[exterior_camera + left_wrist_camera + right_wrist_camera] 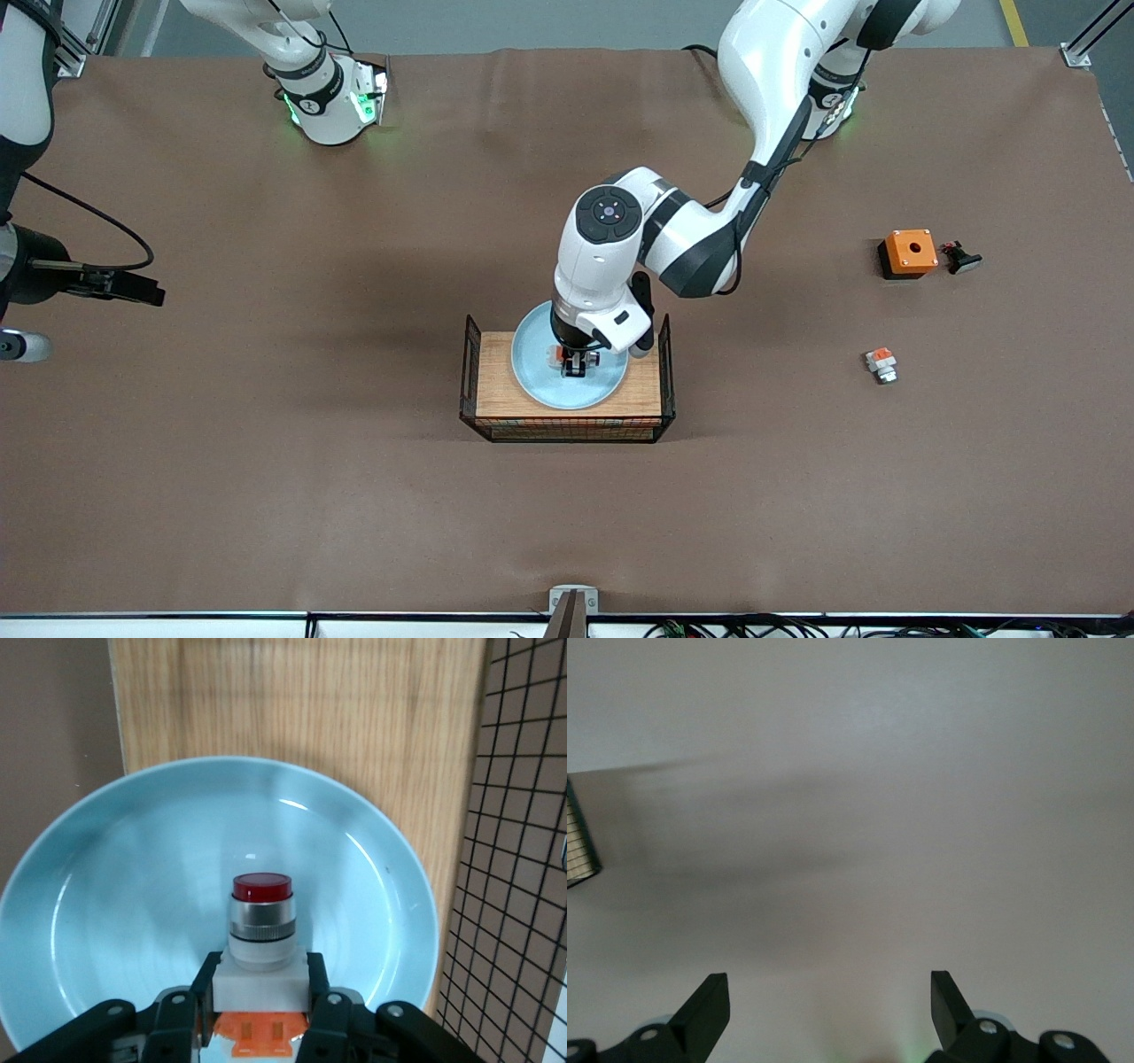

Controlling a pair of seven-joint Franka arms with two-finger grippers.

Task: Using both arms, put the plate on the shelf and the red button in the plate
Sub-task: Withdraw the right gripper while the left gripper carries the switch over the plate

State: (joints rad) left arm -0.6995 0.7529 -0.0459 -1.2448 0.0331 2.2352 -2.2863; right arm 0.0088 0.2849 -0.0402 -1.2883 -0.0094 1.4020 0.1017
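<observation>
The pale blue plate (540, 377) lies on a wooden board inside a black wire basket (567, 432) at the table's middle. My left gripper (574, 361) reaches down over the plate, shut on the red button (567, 357). In the left wrist view the left gripper (263, 970) has both fingers clamped on the white body of the red button (262, 921), the red cap pointing away over the plate (133, 895). Whether the button touches the plate I cannot tell. My right gripper (146, 291) waits open at the right arm's end of the table; the right wrist view shows this gripper (830, 988) with nothing between its fingers.
Toward the left arm's end of the table lie an orange square box with a hole (909, 252), a small black part (961, 258) beside it, and a white-and-orange part (881, 362) nearer the front camera. The basket's wire mesh wall (523, 859) rises beside the plate.
</observation>
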